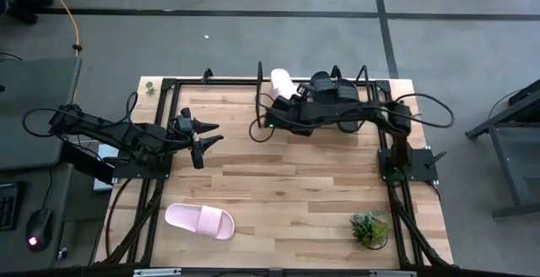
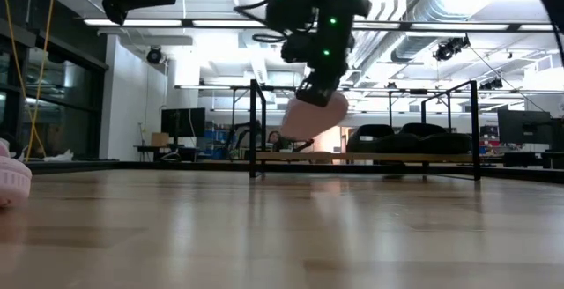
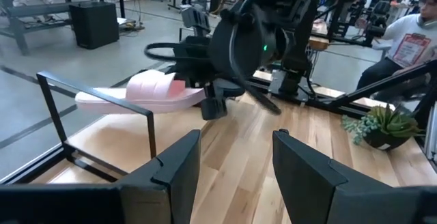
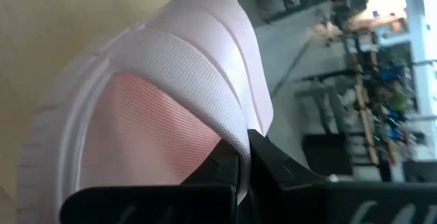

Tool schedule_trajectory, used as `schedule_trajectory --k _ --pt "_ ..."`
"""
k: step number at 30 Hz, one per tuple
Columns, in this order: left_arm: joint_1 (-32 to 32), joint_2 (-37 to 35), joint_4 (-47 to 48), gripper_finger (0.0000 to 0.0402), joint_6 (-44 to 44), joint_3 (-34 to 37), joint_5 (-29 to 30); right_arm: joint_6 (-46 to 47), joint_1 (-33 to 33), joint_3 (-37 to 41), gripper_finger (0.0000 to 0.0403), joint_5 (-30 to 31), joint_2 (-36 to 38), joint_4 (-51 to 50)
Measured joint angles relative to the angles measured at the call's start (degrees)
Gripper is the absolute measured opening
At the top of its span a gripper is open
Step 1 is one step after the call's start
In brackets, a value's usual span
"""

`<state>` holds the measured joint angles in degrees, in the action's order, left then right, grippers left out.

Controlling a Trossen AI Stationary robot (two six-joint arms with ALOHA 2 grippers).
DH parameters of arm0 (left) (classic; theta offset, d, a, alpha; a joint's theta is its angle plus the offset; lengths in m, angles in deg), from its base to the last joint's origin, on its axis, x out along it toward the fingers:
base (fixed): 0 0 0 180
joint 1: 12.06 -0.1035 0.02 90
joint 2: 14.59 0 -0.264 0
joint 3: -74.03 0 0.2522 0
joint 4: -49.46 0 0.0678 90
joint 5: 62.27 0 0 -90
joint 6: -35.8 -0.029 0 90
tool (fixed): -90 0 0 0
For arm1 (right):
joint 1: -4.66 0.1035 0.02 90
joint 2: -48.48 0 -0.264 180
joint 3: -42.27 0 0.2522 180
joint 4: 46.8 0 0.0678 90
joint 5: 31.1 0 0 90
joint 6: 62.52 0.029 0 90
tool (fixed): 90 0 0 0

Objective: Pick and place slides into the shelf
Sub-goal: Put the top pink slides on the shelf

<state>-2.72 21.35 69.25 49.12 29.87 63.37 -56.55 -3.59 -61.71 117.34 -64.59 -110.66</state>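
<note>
My right gripper [image 1: 281,101] is shut on a pale pink slide [image 1: 282,84] above the table's far edge, just left of two black slides [image 1: 331,85] that lie on the shelf [image 2: 441,158]. In the low view this pink slide [image 2: 313,116] hangs above the table. The second pink slide [image 1: 200,220] lies flat on its sole near the table's near left corner. My left gripper [image 1: 208,138] is open and stands above the table's left side, touching nothing. Its wrist view shows the held slide [image 3: 140,91] beyond its fingers. My right gripper pinches the pink slide by the edge of its broad strap [image 4: 229,132] between its two fingers [image 4: 273,166]. The fingers come from the table's near side, slanting down. The slide is lifted clear of the table and tilted.
A black frame [image 1: 160,133] edges the table on both sides, with uprights at the far edge. A small potted plant [image 1: 369,227] stands near the near right corner. Bare wood lies across the middle of the table [image 1: 295,176]. A person [image 3: 410,36] sits beyond the table.
</note>
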Motion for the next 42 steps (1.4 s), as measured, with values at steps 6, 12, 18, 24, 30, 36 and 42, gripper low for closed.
schedule_trajectory --k 6,12,18,24,30,36,42 --pt "0.00 -0.02 0.13 0.0168 -1.09 0.01 -0.01 10.31 -0.20 -11.42 0.0000 0.73 -6.59 -15.24" --pt "0.03 -0.02 0.13 0.0168 -1.49 0.00 0.00 12.01 -0.17 -17.28 0.0000 -0.67 -12.78 -20.30" --pt "0.03 -0.02 0.11 0.0168 -1.33 0.00 0.00 13.88 0.02 -19.83 0.0000 -0.88 -15.55 -21.75" --pt "0.04 -0.02 0.11 0.0168 -1.29 0.00 0.00 14.76 0.04 -19.86 0.0000 -1.29 -15.62 -21.57" --pt "0.04 -0.02 0.11 0.0168 -1.27 0.02 0.00 14.66 0.55 -19.86 0.0000 -2.27 -15.62 -19.91" --pt "0.04 -0.02 0.11 0.0168 -1.25 0.01 0.00 13.00 1.37 -19.86 0.0000 -2.01 -15.62 -17.09" --pt "0.04 -0.02 0.11 0.0168 -1.25 0.02 0.00 10.82 1.57 -19.86 0.0000 -2.17 -15.62 -14.35"
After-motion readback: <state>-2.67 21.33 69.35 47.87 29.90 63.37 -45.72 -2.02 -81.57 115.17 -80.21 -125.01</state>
